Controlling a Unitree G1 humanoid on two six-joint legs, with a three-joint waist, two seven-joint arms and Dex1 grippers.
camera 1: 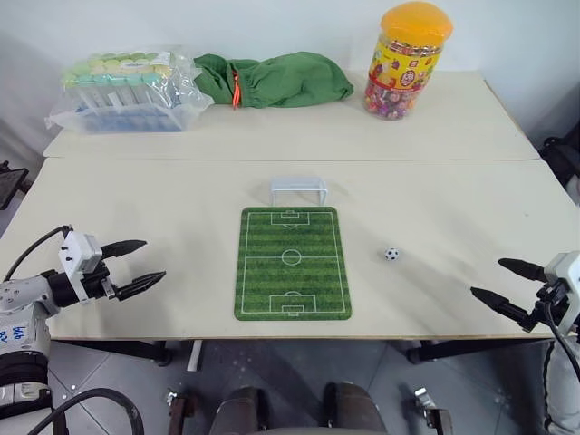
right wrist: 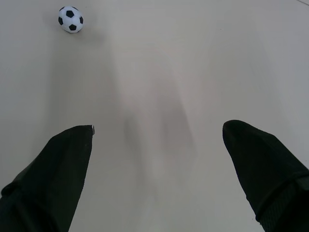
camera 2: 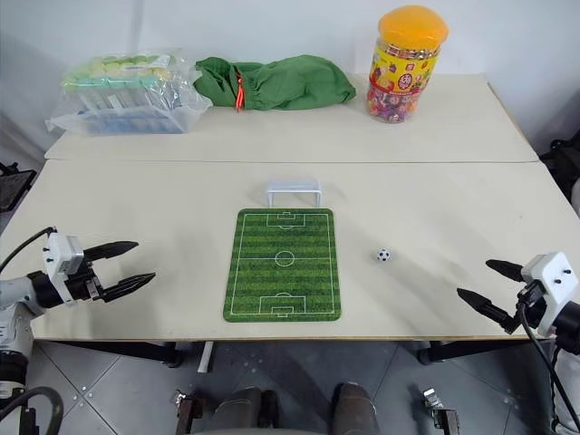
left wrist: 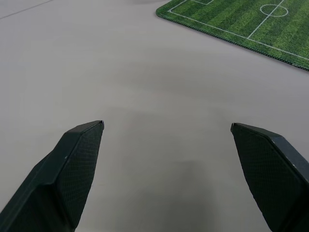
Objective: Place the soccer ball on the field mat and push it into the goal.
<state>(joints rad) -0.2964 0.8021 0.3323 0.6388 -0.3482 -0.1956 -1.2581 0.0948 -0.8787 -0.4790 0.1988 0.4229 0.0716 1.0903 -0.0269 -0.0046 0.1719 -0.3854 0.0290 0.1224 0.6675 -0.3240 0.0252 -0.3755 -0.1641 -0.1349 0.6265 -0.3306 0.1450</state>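
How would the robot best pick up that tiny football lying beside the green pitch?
Probably from above with the open right pincer, one finger on each side of the soccer ball's middle. It is round, so any side serves, and it sits alone on bare table nearest that arm.

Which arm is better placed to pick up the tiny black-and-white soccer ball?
The right. The soccer ball lies on the table to the right of the striped green field mat, on the open right gripper's side. The open left gripper is across the mat.

Field mat [camera 1: 292, 264] matt, grass-printed; beyond it, goal [camera 1: 298, 189] white plastic, bag [camera 1: 275, 80] green cloth, jar [camera 1: 406, 62] glossy clear plastic.
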